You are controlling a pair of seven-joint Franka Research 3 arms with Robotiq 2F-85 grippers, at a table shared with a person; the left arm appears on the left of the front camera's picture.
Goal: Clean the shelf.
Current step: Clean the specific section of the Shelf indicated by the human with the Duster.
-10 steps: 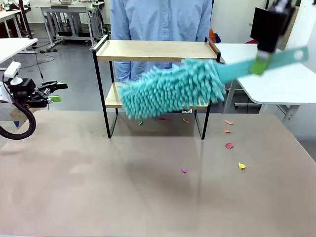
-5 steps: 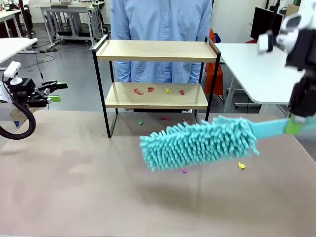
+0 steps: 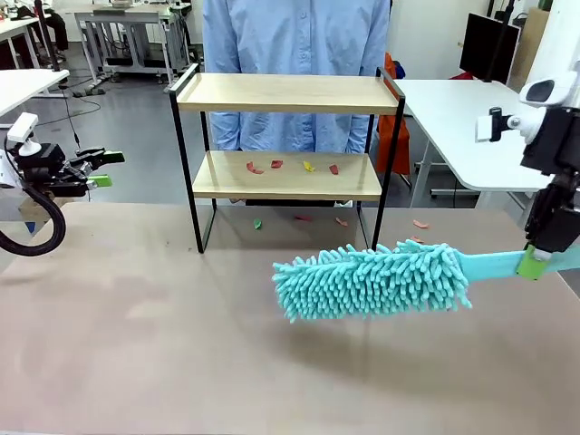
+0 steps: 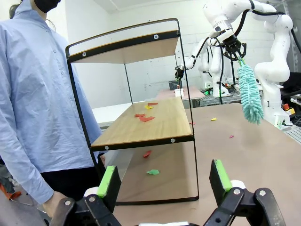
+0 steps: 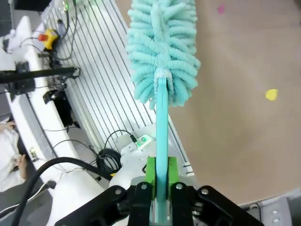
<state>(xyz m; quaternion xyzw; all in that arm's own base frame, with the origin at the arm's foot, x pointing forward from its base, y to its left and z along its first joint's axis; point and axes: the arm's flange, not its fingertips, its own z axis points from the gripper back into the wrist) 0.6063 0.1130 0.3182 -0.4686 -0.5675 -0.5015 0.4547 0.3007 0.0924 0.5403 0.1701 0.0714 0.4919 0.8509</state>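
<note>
The shelf (image 3: 288,92) stands at the far middle of the table, its top board bare and several coloured paper scraps (image 3: 276,166) on its lower board. My right gripper (image 3: 535,263) is shut on the handle of a fluffy teal duster (image 3: 372,279), held level well above the table in front of the shelf's right leg. In the right wrist view the green pads (image 5: 150,172) clamp the duster handle (image 5: 162,136). My left gripper (image 3: 101,169) hangs open at the left edge, away from the shelf (image 4: 146,125), nothing between its fingers (image 4: 109,181).
A person in a blue shirt (image 3: 294,36) stands right behind the shelf. More paper scraps (image 3: 420,224) lie on the table under and beside the shelf. A white side table (image 3: 453,118) stands at the right.
The duster swung away from the shelf's lower board, down and to the right, and now hovers over the table. The right arm dropped lower. The left arm stayed still.
</note>
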